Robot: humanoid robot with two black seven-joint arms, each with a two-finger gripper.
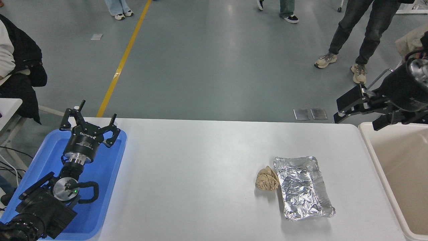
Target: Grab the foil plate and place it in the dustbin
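Note:
The foil plate (302, 187), a crinkled silver rectangular tray, lies flat on the white table (200, 167) at the right of its middle. The dustbin (371, 147), a large beige bin with a thick rim, stands at the table's right end. My right gripper (355, 122) is open and empty, held in the air at the table's far right corner beside the dustbin's rim, well behind the foil plate. My left gripper (90, 118) is open and parked over the blue tray at the lower left.
A crumpled brown paper ball (266, 179) lies against the foil plate's left side. A shallow blue tray (107, 174) sits at the table's left end. People's legs stand on the floor beyond the table, and a seated person is at the far left.

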